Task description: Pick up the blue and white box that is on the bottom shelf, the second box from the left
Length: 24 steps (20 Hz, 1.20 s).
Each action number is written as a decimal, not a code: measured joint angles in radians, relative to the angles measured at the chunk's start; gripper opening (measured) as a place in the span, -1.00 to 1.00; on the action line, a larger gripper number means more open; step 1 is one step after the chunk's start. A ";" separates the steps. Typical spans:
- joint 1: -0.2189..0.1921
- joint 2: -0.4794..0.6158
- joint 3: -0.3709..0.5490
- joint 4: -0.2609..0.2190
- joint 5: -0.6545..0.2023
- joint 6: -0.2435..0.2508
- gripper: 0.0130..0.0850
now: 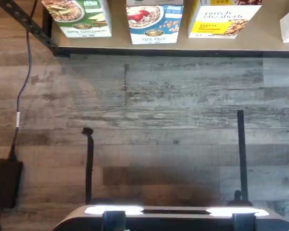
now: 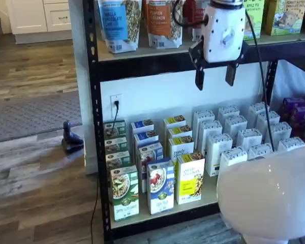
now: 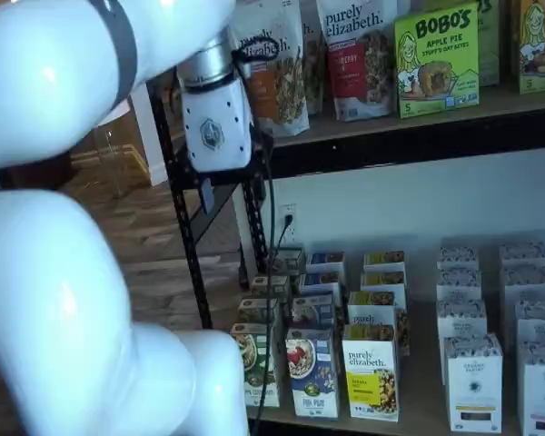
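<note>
The blue and white box stands upright at the front of the bottom shelf, between a green-and-white box and a yellow box. It also shows in a shelf view and in the wrist view. My gripper hangs high in front of the upper shelf rail, well above and to the right of the box. A plain gap shows between its two black fingers, and it holds nothing. In a shelf view it shows face-on too.
More rows of the same boxes stand behind the front ones. White boxes and purple boxes fill the shelf's right side. Bags and boxes line the upper shelf. A power brick with a cable lies on the wood floor. My white arm blocks the lower right.
</note>
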 joint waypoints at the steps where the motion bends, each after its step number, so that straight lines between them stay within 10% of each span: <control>1: 0.008 0.003 0.012 -0.007 -0.016 0.007 1.00; 24: 0.073 0.130 0.305 0.052 -0.483 0.042 1.00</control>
